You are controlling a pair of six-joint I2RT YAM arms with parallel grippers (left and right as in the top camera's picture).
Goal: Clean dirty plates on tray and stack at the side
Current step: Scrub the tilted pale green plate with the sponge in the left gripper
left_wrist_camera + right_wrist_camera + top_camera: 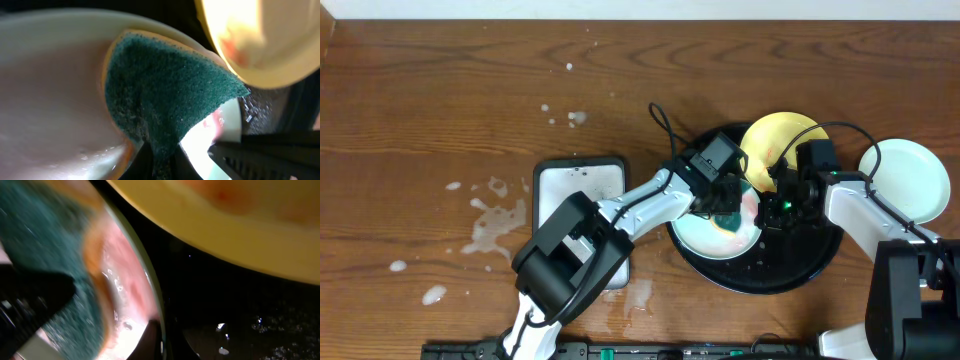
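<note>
Scrubbing step: left hand [725, 198] grips green sponge [165, 95] on the blue-green plate [695, 232] mid-frame, right hand [778, 195] closed at its rim. Red smear [127, 287] needs wiping next.

My brown wooden table [440, 100] carries: round black tray [800, 278] right of middle; mint-white plate [910, 178] on it; white rectangular tray [582, 182] left; wet splashes [495, 225] far left.
</note>
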